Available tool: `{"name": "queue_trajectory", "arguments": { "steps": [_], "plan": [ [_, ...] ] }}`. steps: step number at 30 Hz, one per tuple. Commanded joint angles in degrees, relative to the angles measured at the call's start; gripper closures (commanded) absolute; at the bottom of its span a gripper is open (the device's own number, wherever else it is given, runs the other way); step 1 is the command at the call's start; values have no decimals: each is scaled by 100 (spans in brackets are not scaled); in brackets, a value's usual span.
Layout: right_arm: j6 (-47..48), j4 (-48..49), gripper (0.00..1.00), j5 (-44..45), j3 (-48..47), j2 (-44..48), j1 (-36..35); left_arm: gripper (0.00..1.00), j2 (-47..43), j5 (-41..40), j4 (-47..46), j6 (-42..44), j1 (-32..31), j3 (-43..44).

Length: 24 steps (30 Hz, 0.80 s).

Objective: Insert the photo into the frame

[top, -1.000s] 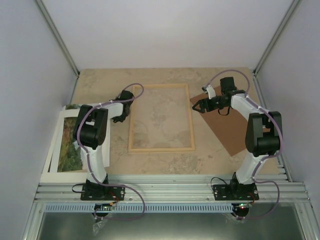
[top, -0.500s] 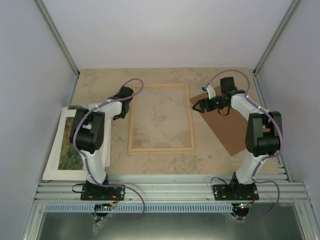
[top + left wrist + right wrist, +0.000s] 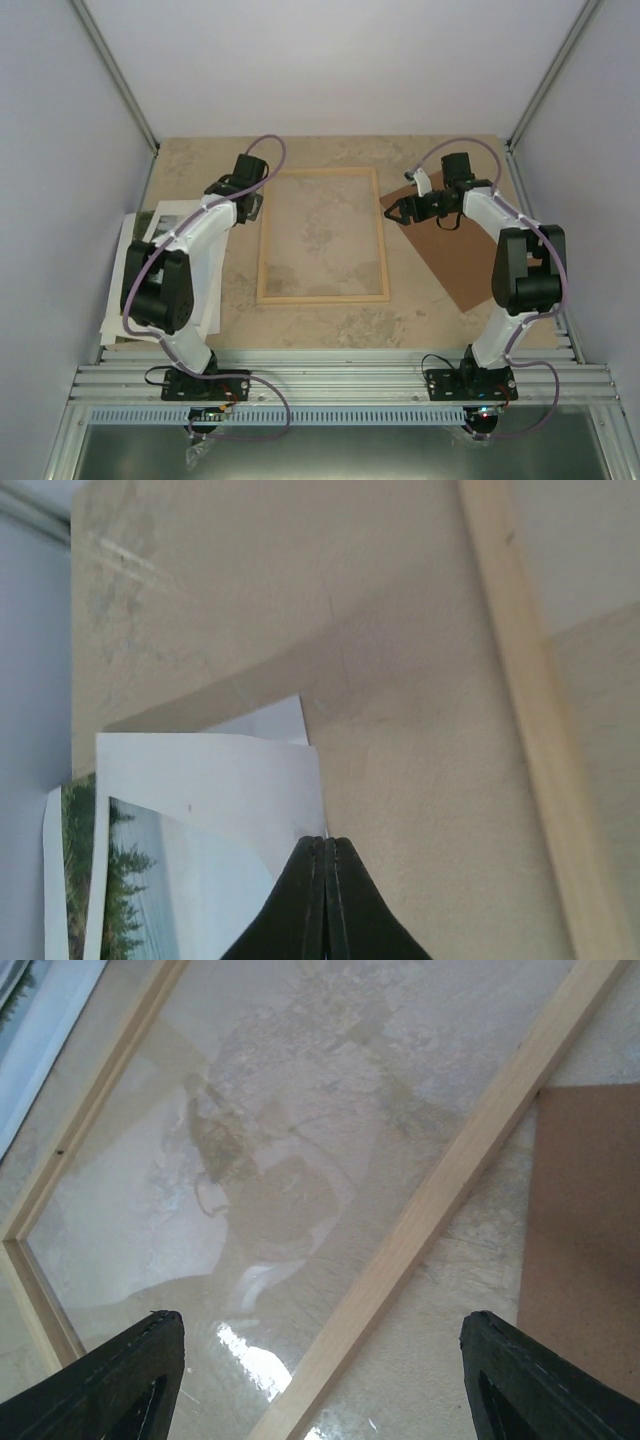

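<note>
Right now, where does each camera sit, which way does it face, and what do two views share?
Top external: above and behind the left arm and right arm, facing down on the table; both show, the frame between them.
Left wrist: on the left arm, facing along the left fingers, closed on the photo's white corner.
Right wrist: on the right arm, facing down between the open right fingers at the frame's pane.
Shared: both wrist views show the frame.
</note>
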<state>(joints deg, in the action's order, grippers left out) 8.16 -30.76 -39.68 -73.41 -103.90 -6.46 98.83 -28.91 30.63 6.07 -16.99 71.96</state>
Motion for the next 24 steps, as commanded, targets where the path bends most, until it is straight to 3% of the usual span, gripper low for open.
{"name": "queue_trajectory", "arguments": {
  "steps": [1,7,11,16,24],
  "plan": [
    [164,212,23,-413,3,245,39,100,-503,640,121,241,-223,267],
    [543,488,16,-956,-2,503,48,100,-792,1567,393,399,-605,618],
    [1634,991,7,-1422,346,1057,52,100,-1061,2706,618,573,-678,786],
    [3061,1432,3,-2046,570,1604,-3,100,-1456,4118,997,1074,-685,874],
    [4714,862,5,-2070,-3,1618,-828,100,-1772,5986,1953,1962,-691,1187]
  ]
}}
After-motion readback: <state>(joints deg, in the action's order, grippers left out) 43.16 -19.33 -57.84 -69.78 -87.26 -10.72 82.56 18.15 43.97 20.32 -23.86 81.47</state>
